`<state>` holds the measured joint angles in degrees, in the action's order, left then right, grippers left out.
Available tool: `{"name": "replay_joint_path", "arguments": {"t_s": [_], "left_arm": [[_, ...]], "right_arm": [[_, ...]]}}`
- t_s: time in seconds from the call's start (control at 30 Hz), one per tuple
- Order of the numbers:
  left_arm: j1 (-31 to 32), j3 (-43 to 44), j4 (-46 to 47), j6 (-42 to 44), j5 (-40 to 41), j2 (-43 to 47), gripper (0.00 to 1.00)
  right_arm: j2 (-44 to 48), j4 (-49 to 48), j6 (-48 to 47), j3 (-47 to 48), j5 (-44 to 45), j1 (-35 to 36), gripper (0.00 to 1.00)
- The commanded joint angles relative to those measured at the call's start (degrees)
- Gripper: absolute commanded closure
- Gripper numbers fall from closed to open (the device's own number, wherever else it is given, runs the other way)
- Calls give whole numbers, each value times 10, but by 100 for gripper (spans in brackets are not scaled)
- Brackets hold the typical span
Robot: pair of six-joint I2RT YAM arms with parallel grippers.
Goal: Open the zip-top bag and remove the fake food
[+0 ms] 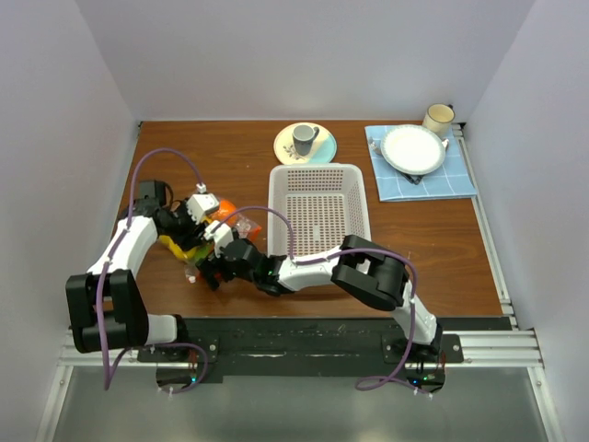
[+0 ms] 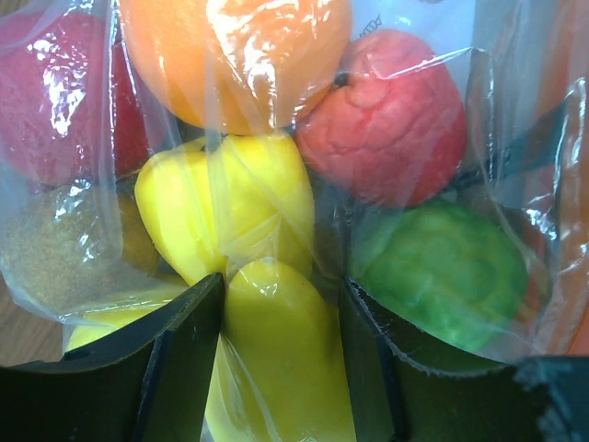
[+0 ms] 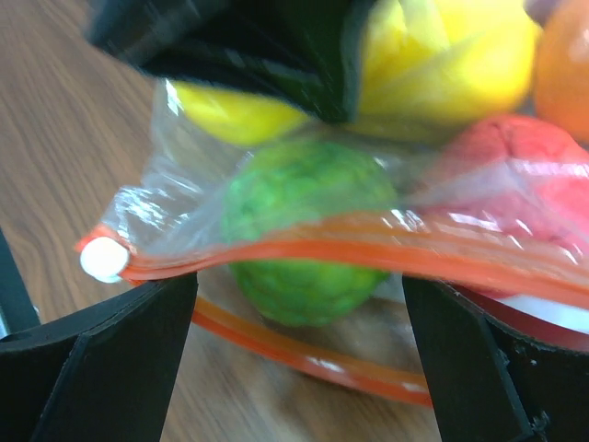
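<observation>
Left claw (image 2: 281, 285), right claw (image 3: 299, 281) — one zip-top bag (image 3: 368, 250).

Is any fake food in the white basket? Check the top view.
No, the white basket shows only its perforated floor; the fake food lies in the zip-top bag to its left.

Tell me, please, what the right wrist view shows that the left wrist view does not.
Only the right wrist view shows the white slider at one end of the zip-top bag's orange-red zip strip. The strip's two bands lie apart, and it runs between the spread fingers of the right tool. Only the left wrist view shows a brown speckled piece and a dark red piece. Both show the green piece, a lighter red piece and yellow pieces inside the clear bag, plus some wooden table.
</observation>
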<state>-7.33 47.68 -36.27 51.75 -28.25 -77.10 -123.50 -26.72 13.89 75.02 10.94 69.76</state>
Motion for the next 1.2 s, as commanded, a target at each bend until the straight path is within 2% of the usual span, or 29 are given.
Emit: {"name": "replay_joint_path", "arguments": {"t_s": [0.0,0.23,0.33,0.43,0.47,0.57,0.67,0.87,1.0,1.03,1.17], "left_arm": [[27,-43,-59,-9,-11,-22,43],[30,-37,-73,-7,-13,-18,44],[29,-38,-71,-6,-3,-17,44],[30,-40,-69,-8,-1,-16,45],[29,-43,-64,-9,5,-16,45],[22,-40,-47,-12,18,-16,46],[11,-16,-43,-18,19,-30,47],[0,34,-35,-43,14,-51,48],[-1,44,-39,-50,4,-53,48],[-1,46,-44,-52,1,-53,48],[0,49,-48,-58,-14,-48,48]], "right_arm": [[-16,-4,-6,43,8,2,1],[-33,-3,-14,36,8,2,5],[-24,-13,-20,19,7,2,12],[-3,-39,-31,-12,6,0,25],[4,-44,-33,-20,6,0,33],[53,-58,-47,-57,14,1,46],[113,-56,-61,-101,28,1,51],[246,-14,-67,-197,51,1,58],[342,38,-74,-233,130,-3,60],[378,49,-70,-239,172,-11,63],[452,76,-40,-271,143,-99,66]]}}
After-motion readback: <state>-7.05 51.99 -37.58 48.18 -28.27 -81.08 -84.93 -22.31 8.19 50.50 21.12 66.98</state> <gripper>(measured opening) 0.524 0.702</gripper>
